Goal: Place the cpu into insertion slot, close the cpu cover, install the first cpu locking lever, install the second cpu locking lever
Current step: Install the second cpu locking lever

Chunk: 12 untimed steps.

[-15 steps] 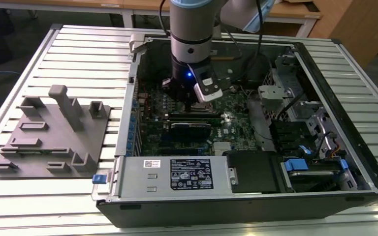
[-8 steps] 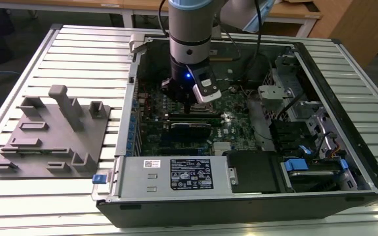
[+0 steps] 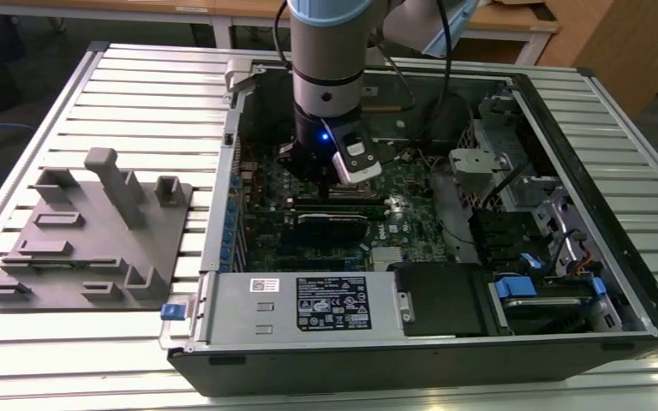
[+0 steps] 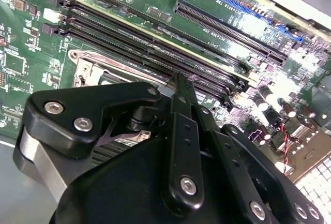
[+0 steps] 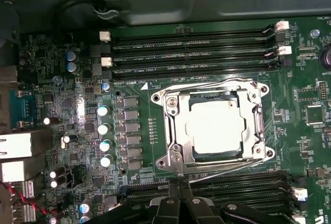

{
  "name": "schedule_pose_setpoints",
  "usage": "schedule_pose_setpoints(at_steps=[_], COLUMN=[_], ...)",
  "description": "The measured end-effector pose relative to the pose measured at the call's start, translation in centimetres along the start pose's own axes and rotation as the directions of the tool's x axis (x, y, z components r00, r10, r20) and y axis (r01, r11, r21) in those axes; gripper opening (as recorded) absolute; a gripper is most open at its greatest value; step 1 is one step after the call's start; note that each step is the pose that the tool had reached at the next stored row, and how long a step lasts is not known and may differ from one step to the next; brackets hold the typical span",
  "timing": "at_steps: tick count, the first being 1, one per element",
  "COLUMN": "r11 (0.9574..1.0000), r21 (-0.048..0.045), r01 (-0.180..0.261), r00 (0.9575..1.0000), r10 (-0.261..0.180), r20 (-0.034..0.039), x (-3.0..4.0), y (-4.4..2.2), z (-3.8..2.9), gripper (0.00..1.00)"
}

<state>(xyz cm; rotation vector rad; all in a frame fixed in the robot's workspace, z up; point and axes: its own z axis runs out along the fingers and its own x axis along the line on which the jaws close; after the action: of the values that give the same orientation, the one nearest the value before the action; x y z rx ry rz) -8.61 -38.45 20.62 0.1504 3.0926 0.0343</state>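
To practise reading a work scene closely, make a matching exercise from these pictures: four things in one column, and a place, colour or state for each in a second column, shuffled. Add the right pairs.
Things
1. cpu
2. cpu cover
3. end effector
4. grey fixture block

Descriptions
A. silvery frame lying flat around the chip
B. black, poised over the motherboard beside the long memory slots
C. stands on the slatted table, outside the computer case
D. pale metal square seated in the insertion slot

Pairs: 1-D, 2-A, 3-B, 4-C
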Motion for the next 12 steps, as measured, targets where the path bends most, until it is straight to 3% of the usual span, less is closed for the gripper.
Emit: schedule_pose_setpoints(at_steps=[2, 7, 12], r11=[1.0000, 0.9998, 0.9988], r21=[-0.0015, -0.0189, -0.0482], r01=[0.000, -0.001, -0.002], r00=[1.0000, 1.0000, 1.0000], r10=[0.000, 0.001, 0.002], r20=[-0.0002, -0.0018, -0.0047], x=[0.03, 0.04, 0.06], y=[-0.01, -0.01, -0.09], z=[0.13, 0.24, 0.29], gripper=[0.10, 0.10, 0.10])
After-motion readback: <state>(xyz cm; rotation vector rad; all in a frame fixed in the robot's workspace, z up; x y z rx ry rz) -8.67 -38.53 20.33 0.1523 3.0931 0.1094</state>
